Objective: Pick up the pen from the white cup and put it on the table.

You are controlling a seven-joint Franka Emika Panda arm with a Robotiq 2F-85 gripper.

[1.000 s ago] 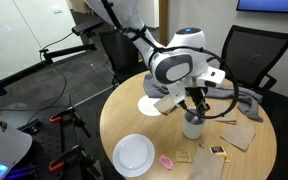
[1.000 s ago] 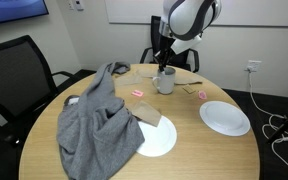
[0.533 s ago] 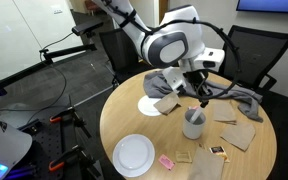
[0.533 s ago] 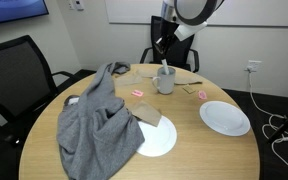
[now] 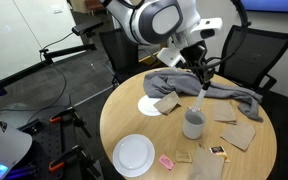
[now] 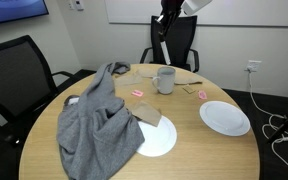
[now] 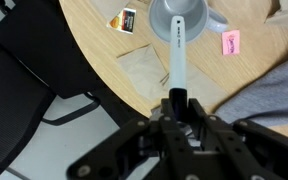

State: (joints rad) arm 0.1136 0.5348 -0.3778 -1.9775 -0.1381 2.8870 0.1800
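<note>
My gripper (image 5: 203, 78) hangs high above the white cup (image 5: 193, 123) and is shut on the dark end of the pen (image 5: 203, 96). The pen's whitish body points down at the cup, fully clear of its rim. In the wrist view the pen (image 7: 178, 60) runs from my gripper (image 7: 177, 106) toward the cup (image 7: 162, 18) on the tan round table (image 7: 94, 30). In an exterior view my gripper (image 6: 164, 22) is near the top edge, above the cup (image 6: 165, 80). The pen is plain to see there.
A grey cloth (image 5: 222, 92) lies behind the cup and shows large in an exterior view (image 6: 99, 120). White plates (image 5: 134, 154) (image 6: 224, 117), brown paper pieces (image 5: 239, 133) and a pink item (image 5: 167, 161) lie around. Black chairs (image 5: 249, 50) stand by the table.
My gripper has risen from the cup's mouth to well above it, lifting the pen out of the cup. The cup has stayed in place.
</note>
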